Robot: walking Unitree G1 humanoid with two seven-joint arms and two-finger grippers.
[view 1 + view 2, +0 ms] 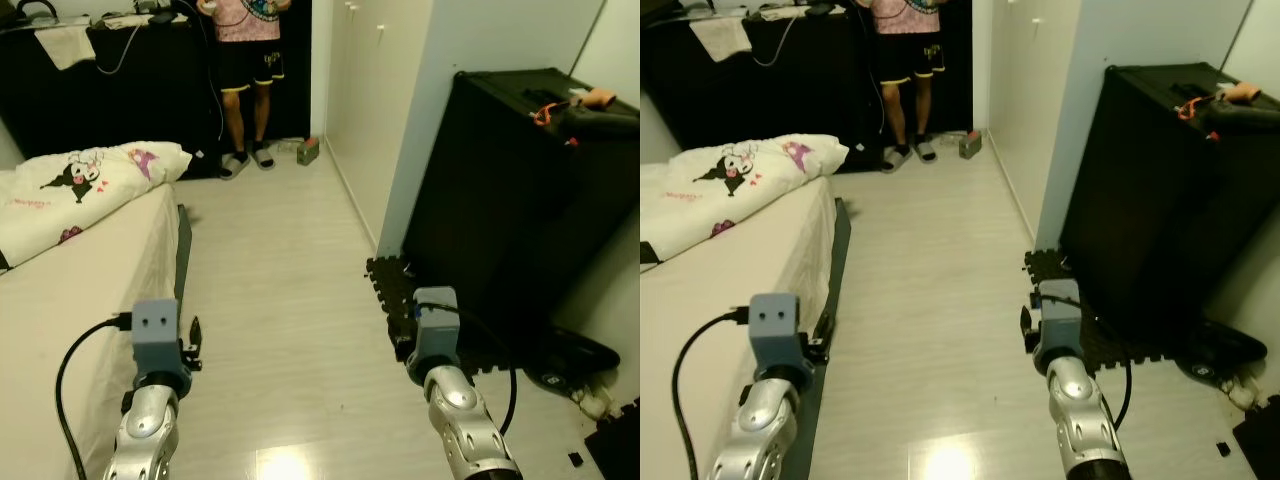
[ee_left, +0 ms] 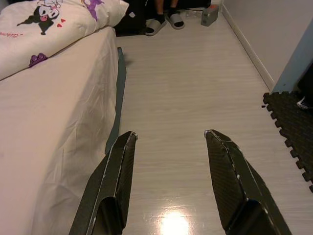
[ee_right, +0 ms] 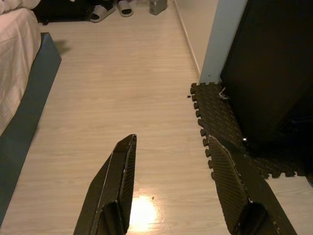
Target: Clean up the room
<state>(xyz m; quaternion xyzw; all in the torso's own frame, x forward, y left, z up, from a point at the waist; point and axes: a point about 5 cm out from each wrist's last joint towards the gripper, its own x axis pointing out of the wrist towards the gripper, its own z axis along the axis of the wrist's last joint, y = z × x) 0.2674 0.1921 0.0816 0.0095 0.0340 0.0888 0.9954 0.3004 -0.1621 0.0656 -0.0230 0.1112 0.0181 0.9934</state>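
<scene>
Room clutter is lying far off: a small box (image 1: 307, 151) beside a person's feet (image 1: 248, 159). We are holding left gripper (image 2: 168, 134) and right gripper (image 3: 171, 139) forward, fingers wide and empty, over bare floor (image 1: 285, 270), apparently for walking.

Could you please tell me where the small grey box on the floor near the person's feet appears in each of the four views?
Left eye view: grey box, top centre, by the white wall.
Right eye view, top centre, right of the slippers.
Left wrist view, top edge, beyond the open left tool.
Right wrist view, top edge, cropped.
Shared landmark: the person's slippers beside it.
</scene>
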